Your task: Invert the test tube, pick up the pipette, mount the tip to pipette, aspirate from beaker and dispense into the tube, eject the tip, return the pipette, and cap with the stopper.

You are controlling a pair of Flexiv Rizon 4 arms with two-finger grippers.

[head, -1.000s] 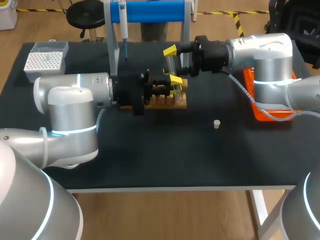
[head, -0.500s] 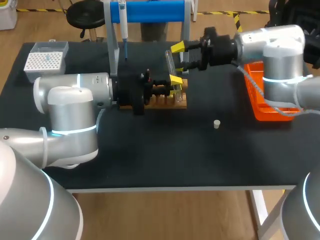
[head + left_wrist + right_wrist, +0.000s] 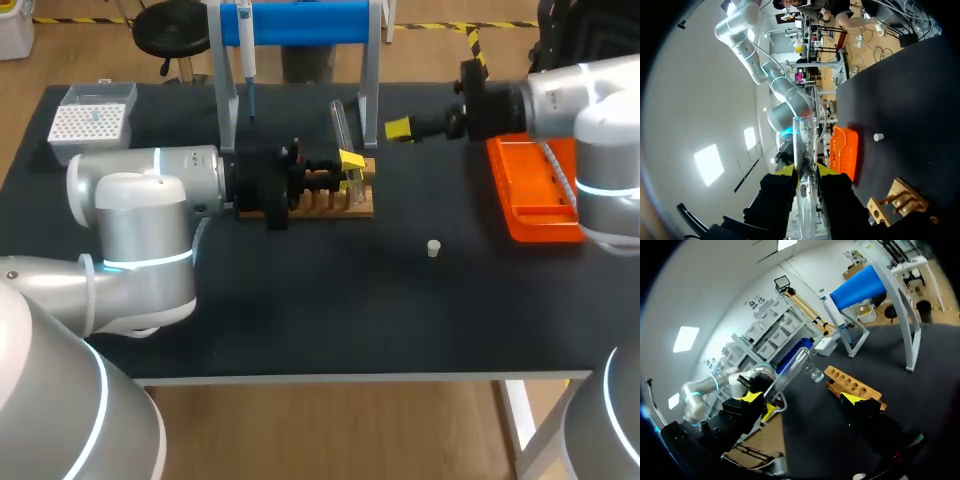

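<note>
Over the wooden rack (image 3: 340, 207) | test tube (image 3: 339, 120) gripped near its lower end between closed left jaws, contents not discernible | right jaws open, well apart from tube | stopper (image 3: 433, 248) lies loose on worktop (image 3: 400, 310)

The black table (image 3: 330, 310) bears a wooden rack (image 3: 355, 207), orange tray (image 3: 535, 190), tip box (image 3: 90, 120) and small stopper (image 3: 433, 248).

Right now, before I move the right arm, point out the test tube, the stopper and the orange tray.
test tube (image 3: 804, 142): left wrist view, on the glass wall near its middle.
stopper (image 3: 433, 248): head view, on its side.
orange tray (image 3: 535, 190): head view, on its bare floor.
</note>
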